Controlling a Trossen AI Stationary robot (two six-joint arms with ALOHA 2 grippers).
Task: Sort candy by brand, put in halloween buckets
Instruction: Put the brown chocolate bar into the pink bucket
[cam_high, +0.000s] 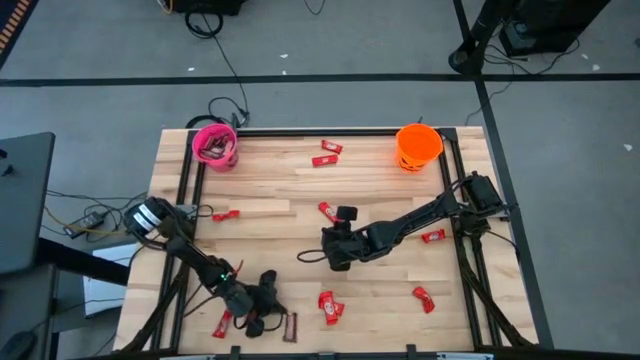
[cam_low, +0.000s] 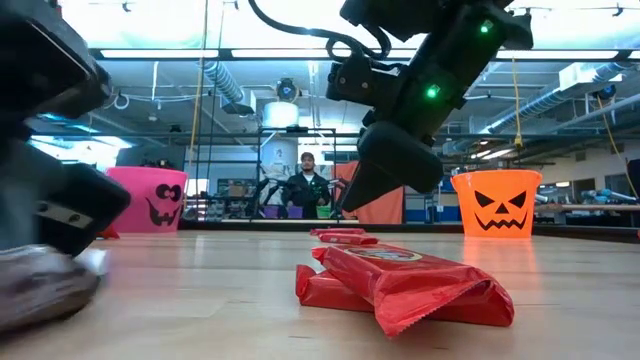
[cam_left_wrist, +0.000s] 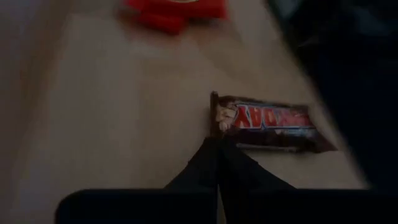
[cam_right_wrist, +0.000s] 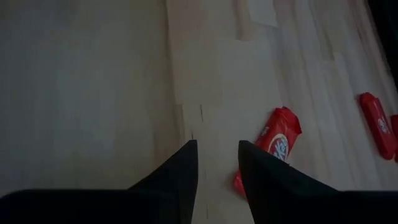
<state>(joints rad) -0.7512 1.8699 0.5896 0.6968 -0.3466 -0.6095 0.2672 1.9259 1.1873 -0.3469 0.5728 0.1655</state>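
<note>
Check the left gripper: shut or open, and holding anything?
Shut. In its wrist view the left gripper has its fingers pressed together with the end of the dark brown bar held between them.

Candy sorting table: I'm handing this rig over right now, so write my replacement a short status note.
Left tool: shut, at the near table edge; its tips hold the end of a dark brown wrapped bar.
Right tool: open, empty, mid-table, above bare wood next to a bright red wrapped bar.
Hot pink round plastic pail: far left corner, already holds some candy.
Bright orange round plastic pail: far right corner; contents cannot be seen.
Left to do: about ten red bars lie scattered on the table, and the brown bar is in the left tool.
</note>
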